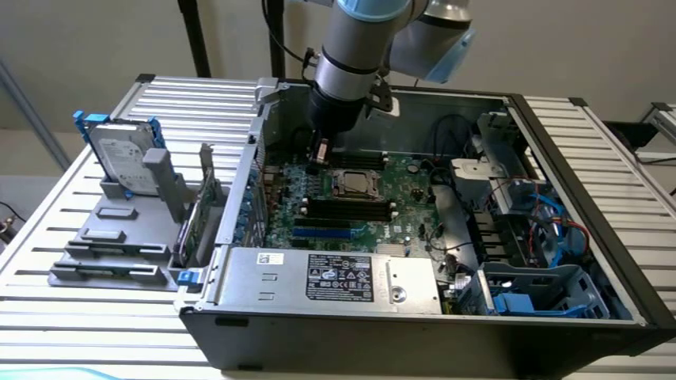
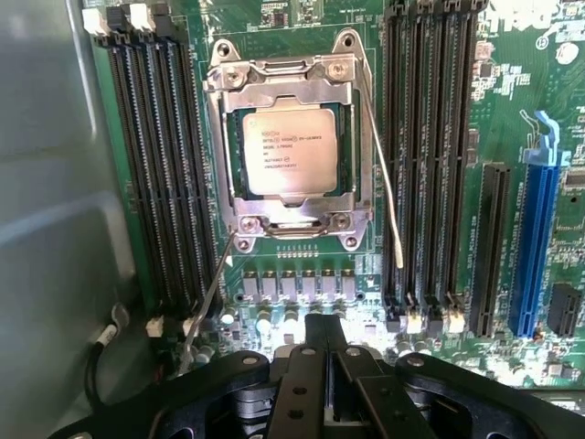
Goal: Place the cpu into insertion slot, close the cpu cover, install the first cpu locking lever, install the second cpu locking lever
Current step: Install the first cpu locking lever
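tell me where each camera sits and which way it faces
Exterior view: off the arm, above the open computer case, looking down into it; the arm and end effector show.
Wrist view: on the wrist, facing the cpu framed by the cpu cover; the end effector's linkage shows.
Shared: the cpu, cpu cover and memory slots.

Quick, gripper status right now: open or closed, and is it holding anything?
Gripper: closed, holding nothing. The cpu lies on the board under the cover.
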Action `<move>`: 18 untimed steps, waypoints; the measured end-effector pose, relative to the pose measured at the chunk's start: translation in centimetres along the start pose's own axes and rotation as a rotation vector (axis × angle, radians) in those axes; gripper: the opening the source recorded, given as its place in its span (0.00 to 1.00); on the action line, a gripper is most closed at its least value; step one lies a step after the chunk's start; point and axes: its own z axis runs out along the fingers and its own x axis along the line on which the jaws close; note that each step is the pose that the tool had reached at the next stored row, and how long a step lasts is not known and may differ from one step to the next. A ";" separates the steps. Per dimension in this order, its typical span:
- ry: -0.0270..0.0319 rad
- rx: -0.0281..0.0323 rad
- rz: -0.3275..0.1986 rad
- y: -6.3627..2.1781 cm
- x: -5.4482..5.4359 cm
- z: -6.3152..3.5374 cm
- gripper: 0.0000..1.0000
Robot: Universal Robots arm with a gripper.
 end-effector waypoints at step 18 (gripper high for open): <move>0.1279 0.0086 0.124 -0.72 0.0 -0.84 0.11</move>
